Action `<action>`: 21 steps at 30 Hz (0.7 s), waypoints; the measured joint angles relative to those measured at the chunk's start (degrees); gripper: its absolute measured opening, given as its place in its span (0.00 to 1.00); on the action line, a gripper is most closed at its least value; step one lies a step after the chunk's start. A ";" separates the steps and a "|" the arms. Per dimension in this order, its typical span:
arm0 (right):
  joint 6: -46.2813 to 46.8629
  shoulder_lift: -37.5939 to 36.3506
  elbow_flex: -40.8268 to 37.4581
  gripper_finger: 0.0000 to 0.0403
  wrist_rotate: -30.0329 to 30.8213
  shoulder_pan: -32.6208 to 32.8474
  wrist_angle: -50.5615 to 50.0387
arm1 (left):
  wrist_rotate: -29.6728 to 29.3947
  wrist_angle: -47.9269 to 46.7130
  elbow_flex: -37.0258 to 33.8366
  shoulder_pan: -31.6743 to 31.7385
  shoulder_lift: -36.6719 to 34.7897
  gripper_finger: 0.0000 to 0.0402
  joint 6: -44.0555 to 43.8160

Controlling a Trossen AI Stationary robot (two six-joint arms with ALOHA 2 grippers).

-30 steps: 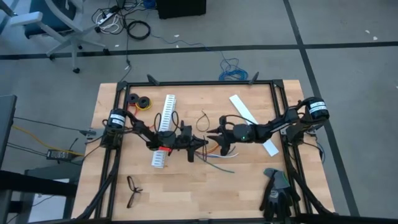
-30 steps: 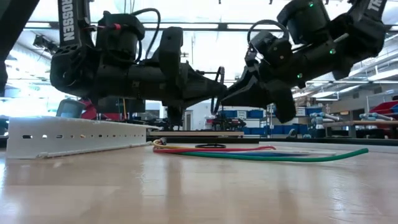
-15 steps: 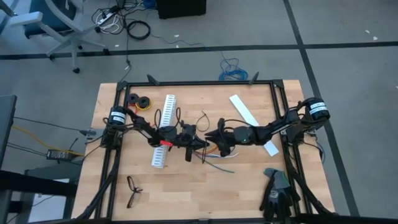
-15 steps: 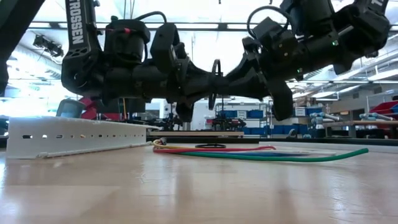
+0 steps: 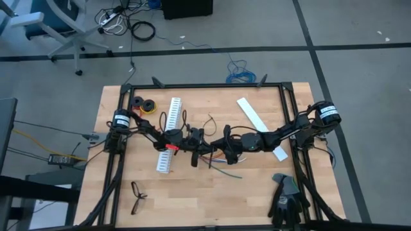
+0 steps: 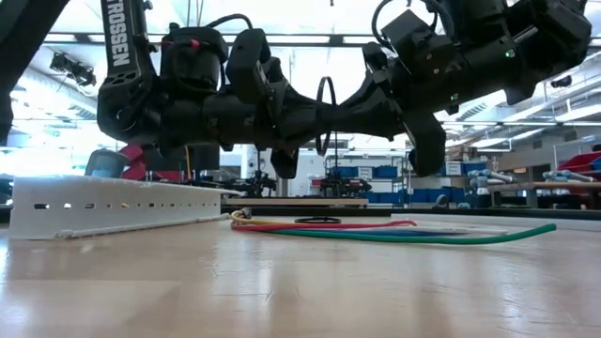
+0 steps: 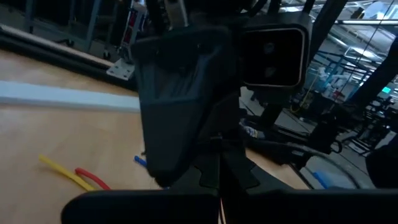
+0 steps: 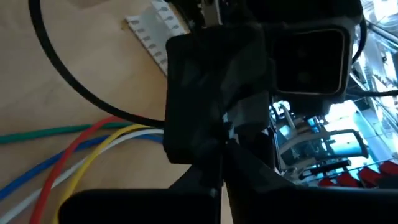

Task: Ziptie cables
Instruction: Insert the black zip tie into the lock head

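Observation:
The cables point(image 5: 225, 159) lie loose on the table at its middle, also seen in the low view point(image 6: 376, 229). Above them my left gripper point(image 5: 207, 142) and my right gripper point(image 5: 218, 142) meet tip to tip, both shut on one black ziptie point(image 6: 326, 79). It is bent into an upright loop between them. In the right wrist view the ziptie's curve point(image 8: 81, 98) passes over the cables point(image 8: 74, 149). One other loose ziptie lies on the table just beyond the grippers. My left gripper pinches the ziptie loop at its side point(image 6: 319, 122) between its shut fingertips. The fingers come level from the table's left. The loop stands upright, clear of the table and the cables. My right gripper pinches the same loop at its other side point(image 6: 334, 113). Its fingers come from the table's right, slanting slightly down. Which end of the ziptie each gripper has is hidden by the two grippers.
A white slotted strip point(image 5: 169, 136) lies under the left arm, and a flat white strip point(image 5: 257, 123) lies under the right arm. Tape rolls point(image 5: 144, 104) sit at the far left. Near the front edge are eyeglasses point(image 5: 137, 196) and black gloves point(image 5: 286, 199).
My right gripper has moved toward the table's left until it meets my left gripper. It has rolled about its own line and shut on the ziptie. The loop between the grippers now stands taller and more upright. The cables have stayed on the table.

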 joint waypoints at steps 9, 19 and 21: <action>6.63 0.00 0.00 0.00 4.10 -2.87 -3.34 | -0.55 0.57 0.00 -1.67 -0.04 0.00 2.98; 9.58 0.00 -0.02 0.00 2.91 -2.52 -3.77 | -0.79 0.40 -0.90 -1.40 -0.04 0.00 3.22; 9.48 0.00 -0.02 0.00 5.44 -2.08 -3.63 | -0.83 0.39 -1.80 -1.12 -0.04 0.00 4.35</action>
